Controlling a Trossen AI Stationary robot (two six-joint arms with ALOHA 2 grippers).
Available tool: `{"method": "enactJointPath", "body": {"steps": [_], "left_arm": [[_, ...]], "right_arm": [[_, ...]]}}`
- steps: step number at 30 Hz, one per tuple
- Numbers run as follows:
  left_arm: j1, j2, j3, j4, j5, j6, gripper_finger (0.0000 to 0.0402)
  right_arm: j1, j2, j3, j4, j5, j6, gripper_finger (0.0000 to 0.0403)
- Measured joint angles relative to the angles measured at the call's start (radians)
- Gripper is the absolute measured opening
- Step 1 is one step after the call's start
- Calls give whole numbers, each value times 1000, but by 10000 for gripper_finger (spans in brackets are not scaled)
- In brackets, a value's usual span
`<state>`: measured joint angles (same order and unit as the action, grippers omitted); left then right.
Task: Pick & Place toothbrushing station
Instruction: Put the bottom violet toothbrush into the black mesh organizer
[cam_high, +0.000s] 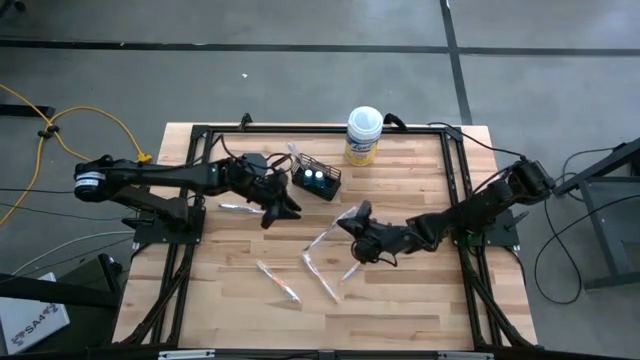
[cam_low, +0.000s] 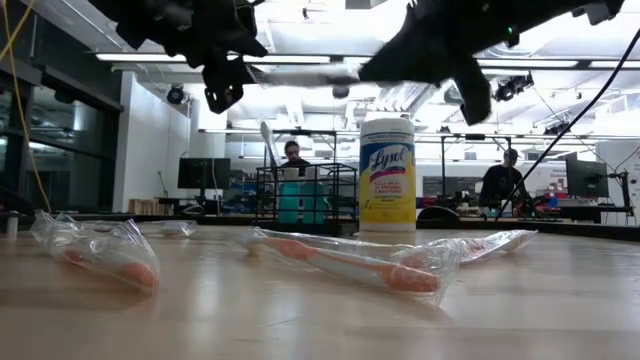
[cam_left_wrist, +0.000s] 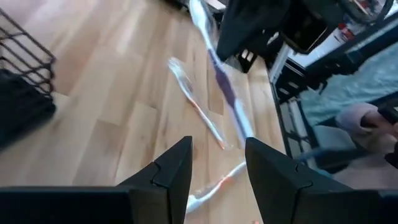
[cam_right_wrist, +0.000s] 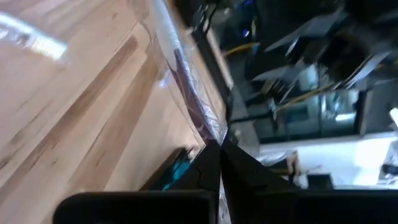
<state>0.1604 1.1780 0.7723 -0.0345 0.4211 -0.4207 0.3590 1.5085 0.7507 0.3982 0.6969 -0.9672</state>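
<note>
**Right end effector grips a wrapped toothbrush**

We see the right end effector (cam_right_wrist: 214, 149) clenched on a purple-accented wrapped toothbrush (cam_right_wrist: 186, 93), lifted above the worktop (cam_high: 400, 300). The left end effector (cam_left_wrist: 217, 162), fingers parted and empty, hovers just beside the black wire-mesh basket (cam_high: 316, 179). More wrapped toothbrushes (cam_high: 278, 281) lie beyond both.

High view — straight down over the whole surface (cam_high: 400, 300), both arms in frame. Low view — at surface level, facing across into the room; canister (cam_low: 386, 178) just right of centre, shared with high view (cam_high: 363, 135). Wrist views — close, skimming the wood past each arm's own fingers (cam_left_wrist: 168, 177).
</note>
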Motion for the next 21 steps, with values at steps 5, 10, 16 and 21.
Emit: {"method": "enactJointPath", "body": {"steps": [5,10,16,21], "left_arm": [[0,46,0,98,101,-6,145],[4,84,0,197,203,-22,145],[29,96,0,227,235,-35,145],[45,96,0,279,293,-87,145]], "right_arm": [[-21,0,36,13,-62,-63,3],[-39,0,62,6,-130,-94,3],[-41,0,68,10,-198,-115,3],[-41,0,68,27,-253,-191,3]]}}
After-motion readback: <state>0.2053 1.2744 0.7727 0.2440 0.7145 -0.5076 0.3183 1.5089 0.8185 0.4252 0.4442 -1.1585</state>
